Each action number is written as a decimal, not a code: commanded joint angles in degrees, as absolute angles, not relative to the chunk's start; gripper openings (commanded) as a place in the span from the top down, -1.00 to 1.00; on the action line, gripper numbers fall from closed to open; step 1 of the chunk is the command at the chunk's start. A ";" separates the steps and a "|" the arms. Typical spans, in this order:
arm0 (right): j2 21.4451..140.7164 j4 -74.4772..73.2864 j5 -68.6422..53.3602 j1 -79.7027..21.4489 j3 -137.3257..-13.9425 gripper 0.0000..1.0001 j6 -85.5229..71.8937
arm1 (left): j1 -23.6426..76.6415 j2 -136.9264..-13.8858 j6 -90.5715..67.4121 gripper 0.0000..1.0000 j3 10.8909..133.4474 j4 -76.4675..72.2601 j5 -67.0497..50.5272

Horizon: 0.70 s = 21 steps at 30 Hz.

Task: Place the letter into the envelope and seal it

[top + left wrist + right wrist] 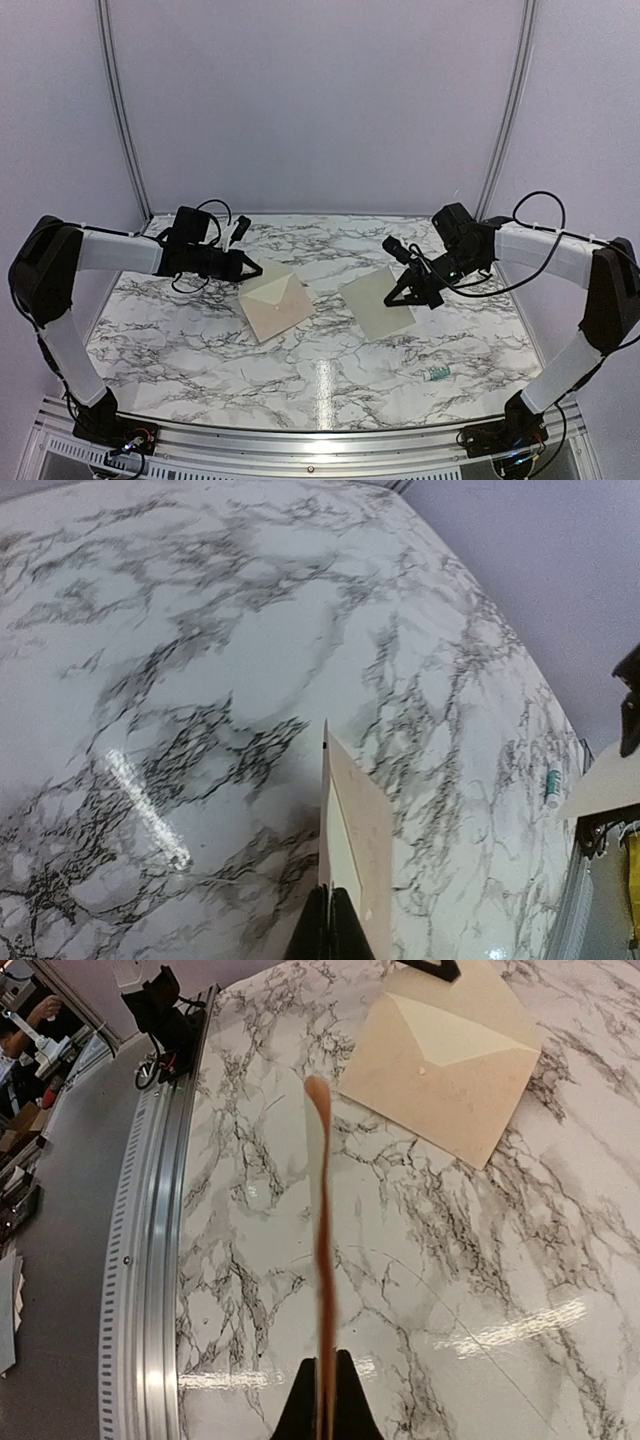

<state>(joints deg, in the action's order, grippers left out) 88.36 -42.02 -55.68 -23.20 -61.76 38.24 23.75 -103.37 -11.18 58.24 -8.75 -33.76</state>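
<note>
The cream envelope (pixel 277 303) lies left of the table's centre, its pointed flap open toward the back left. My left gripper (pixel 250 268) is shut on the flap's tip; its wrist view shows the envelope (pixel 366 830) edge-on, running out from the closed left gripper (pixel 330 898). The pinkish-tan letter (pixel 374 303) lies right of centre, apart from the envelope. My right gripper (pixel 400 297) is shut on the letter's right edge. The right wrist view shows the letter (pixel 321 1230) as a thin edge rising from the closed right gripper (pixel 328 1362), with the envelope (pixel 445 1070) beyond it.
The marble table (pixel 200 340) carries a small green-and-white item (pixel 438 374) at the front right, also in the left wrist view as a small item (pixel 552 786). A metal rail (pixel 320 440) runs along the near edge. White walls close off the back and sides.
</note>
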 commanded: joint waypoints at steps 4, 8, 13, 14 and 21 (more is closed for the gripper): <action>82.61 -54.00 -40.73 -26.19 -77.33 1.00 49.32 | 29.09 -91.56 -6.25 1.00 59.89 -4.71 -40.03; 80.20 -57.26 -30.29 -34.52 -83.08 1.00 53.89 | 32.56 -89.27 -5.89 1.00 59.53 -3.23 -41.70; 81.55 -61.70 -25.55 -45.12 -89.68 1.00 56.34 | 37.67 -87.52 -7.23 1.00 58.88 -2.85 -43.46; 82.22 -62.46 -25.33 -47.51 -90.91 1.00 56.34 | 38.69 -87.27 -7.52 1.00 58.70 -2.82 -43.60; 86.22 -63.83 -15.49 -59.30 -93.16 1.00 56.47 | 43.86 -87.45 -8.04 1.00 57.69 -2.71 -46.72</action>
<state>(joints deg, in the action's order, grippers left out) 83.90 -60.62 -24.64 -53.80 -91.31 55.35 42.06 -88.68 -7.73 58.72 -4.05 -43.53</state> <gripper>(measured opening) 0.001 0.003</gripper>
